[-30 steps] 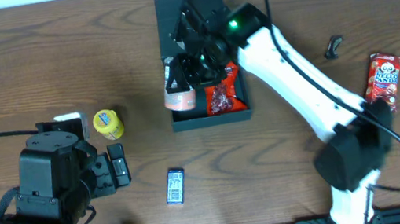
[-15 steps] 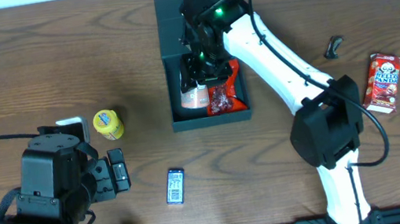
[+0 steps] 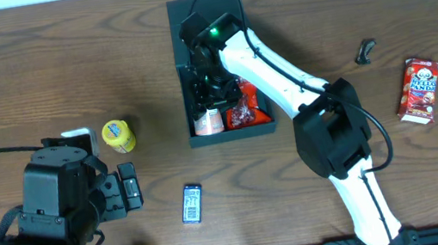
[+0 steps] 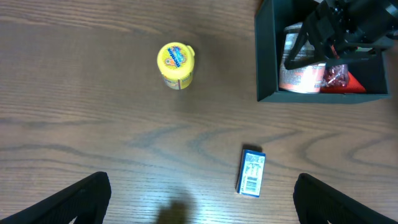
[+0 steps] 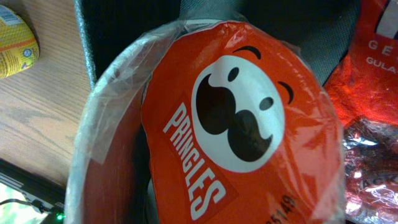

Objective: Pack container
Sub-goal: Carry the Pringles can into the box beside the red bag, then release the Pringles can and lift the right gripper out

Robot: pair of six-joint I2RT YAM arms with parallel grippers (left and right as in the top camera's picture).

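The container (image 3: 229,133) is a dark square box, open, at the table's back centre. My right gripper (image 3: 209,96) reaches down into its left half, shut on a Pringles can (image 3: 208,122). That can (image 5: 236,124) fills the right wrist view and hides the fingers there; a dark container wall (image 5: 124,31) shows behind it. A red snack bag (image 3: 248,109) lies in the box's right half. In the left wrist view the can (image 4: 298,68) sits in the box (image 4: 267,62) under the black gripper. My left gripper (image 4: 202,199) hangs open over bare table.
A small yellow tub (image 3: 117,136) stands left of the box, seen also as the tub (image 4: 176,64). A blue-and-white packet (image 3: 192,203) lies near the front, the same packet (image 4: 251,172). A red snack pouch (image 3: 419,89) and a small black clip (image 3: 365,50) lie at right.
The right arm has moved lower over the box and brought the Pringles can down into its left half. The left arm has stayed where it was.
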